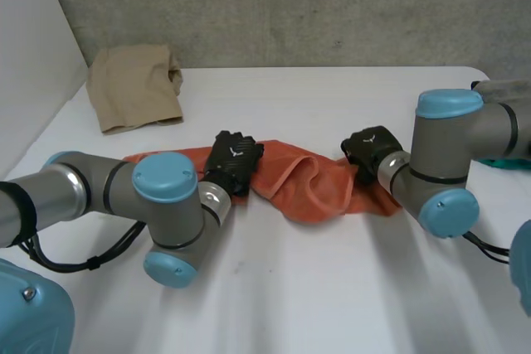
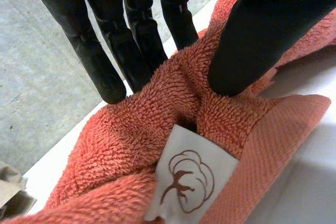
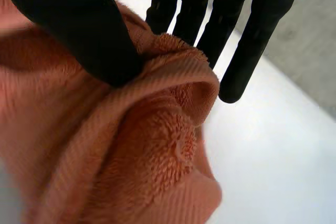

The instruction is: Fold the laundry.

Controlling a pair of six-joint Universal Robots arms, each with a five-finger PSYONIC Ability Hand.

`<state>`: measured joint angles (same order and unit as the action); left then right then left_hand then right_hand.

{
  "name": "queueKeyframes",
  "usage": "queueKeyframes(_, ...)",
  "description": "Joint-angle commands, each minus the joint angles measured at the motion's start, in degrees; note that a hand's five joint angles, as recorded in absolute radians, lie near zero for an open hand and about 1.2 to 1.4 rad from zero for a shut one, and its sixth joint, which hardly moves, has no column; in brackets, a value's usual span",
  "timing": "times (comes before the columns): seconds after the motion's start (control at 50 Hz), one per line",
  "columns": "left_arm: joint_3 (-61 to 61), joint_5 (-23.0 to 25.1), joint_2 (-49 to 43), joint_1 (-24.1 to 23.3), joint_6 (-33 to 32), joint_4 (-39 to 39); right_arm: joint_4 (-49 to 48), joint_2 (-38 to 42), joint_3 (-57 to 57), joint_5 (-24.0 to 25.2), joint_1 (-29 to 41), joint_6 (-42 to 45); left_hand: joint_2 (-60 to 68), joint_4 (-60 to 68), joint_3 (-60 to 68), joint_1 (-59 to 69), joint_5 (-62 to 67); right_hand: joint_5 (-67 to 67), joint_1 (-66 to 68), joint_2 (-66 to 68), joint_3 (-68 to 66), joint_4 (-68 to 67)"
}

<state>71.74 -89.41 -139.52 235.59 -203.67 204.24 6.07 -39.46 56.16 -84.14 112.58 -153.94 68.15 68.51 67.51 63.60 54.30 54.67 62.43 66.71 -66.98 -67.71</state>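
We noted a beige garment (image 1: 133,87) crumpled at the far left corner of the white surface (image 1: 332,288), well apart from the work. A grey item (image 1: 504,87) lay at the right edge, cut off and partly behind the right arm, and we could not make out what it was. The orange towel (image 1: 307,184) lay bunched in a band across the middle of the surface, between the two arms. The left robot hand (image 1: 235,159) sat on its left part and the right robot hand (image 1: 371,151) near its right end. Each arm stood in front of the towel and covered that end of it. In the left wrist view the thumb (image 2: 257,40) pressed a terry fold against straight fingers (image 2: 107,72), so this robot hand was grasping the towel just beside a white label (image 2: 191,179) printed with a cotton-boll mark. In the right wrist view the thumb (image 3: 79,30) and fingers (image 3: 244,51) likewise pinched a raised fold of hem. Some fingertips sat behind the folds, hidden by cloth.
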Motion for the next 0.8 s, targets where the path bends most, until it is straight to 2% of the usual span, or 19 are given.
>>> queueKeyframes(0.02,3.4,-0.33,8.36,2.67,0.73,-0.77,-1.06,-8.6,0.88,-0.33,0.18,-0.92,11.85,11.49,12.49,16.4,15.7,15.33,17.57,13.29,-13.02,-12.29)
queueKeyframes(0.1,8.06,-0.15,18.3,4.0,1.95,-1.73,0.43,-16.95,3.34,-0.06,-1.57,1.0,11.85,11.49,12.49,16.4,15.7,15.33,17.57,13.29,-13.02,-12.29)
queueKeyframes(0.18,12.54,0.02,29.54,4.7,5.73,-4.1,7.18,-26.25,5.97,0.29,-4.9,8.98,11.85,11.49,12.49,16.4,15.7,15.33,17.57,13.29,-13.02,-12.29)
queueKeyframes(0.24,15.44,0.98,35.97,6.19,7.67,-7.79,11.85,-29.96,6.42,0.2,-6.58,14.53,11.85,11.49,12.49,16.4,15.7,15.33,17.57,13.29,-13.02,-12.29)
queueKeyframes(0.34,17.82,3.88,38.44,9.97,7.85,-16.4,22.82,-33.14,6.86,-0.06,-9.48,25.07,11.85,11.49,12.49,16.4,15.7,15.33,17.57,13.29,-13.02,-12.29)
queueKeyframes(0.38,18.0,5.46,38.36,11.81,7.85,-21.13,25.65,-33.14,6.95,0.02,-9.66,26.58,11.85,11.49,12.49,16.4,15.7,15.33,17.57,13.29,-13.02,-12.29)
queueKeyframes(0.44,17.74,6.0,36.78,12.17,7.85,-24.75,29.43,-32.88,7.21,0.29,-9.57,27.11,11.85,11.49,12.49,16.4,15.7,15.33,17.57,13.29,-13.02,-12.29)
queueKeyframes(0.48,16.86,6.0,32.05,12.43,7.67,-25.12,30.06,-32.0,7.21,0.46,-9.4,26.85,11.85,11.49,12.49,16.4,15.7,15.33,17.57,13.29,-13.02,-12.29)
queueKeyframes(0.54,12.84,5.91,25.64,12.61,7.5,-22.76,27.61,-25.77,5.63,1.69,-8.96,25.28,11.85,11.49,12.49,16.4,15.7,15.33,17.57,13.29,-13.02,-12.29)
queueKeyframes(0.64,3.34,5.56,17.71,12.61,7.58,-16.69,15.85,-17.42,-2.7,1.17,-8.87,13.62,11.85,11.49,12.49,16.4,15.7,15.33,17.57,13.29,-13.02,-12.29)
queueKeyframes(0.7,-3.94,4.68,14.81,12.61,8.02,-12.05,10.13,-15.83,-5.7,0.99,-8.61,7.71,11.85,11.49,12.49,16.4,15.7,15.33,17.57,13.29,-13.02,-12.29)
queueKeyframes(0.76,-8.35,4.42,14.45,12.17,7.94,-7.03,-0.76,-15.82,-8.87,0.38,-7.99,0.94,11.85,11.49,12.49,16.4,15.7,15.33,17.57,13.29,-13.02,-12.29)
queueKeyframes(0.8,-11.43,4.15,14.62,12.43,8.46,-0.18,-9.7,-16.44,-9.23,-0.5,-7.9,-2.92,11.85,11.49,12.49,16.4,15.7,15.33,17.57,13.29,-13.02,-12.29)
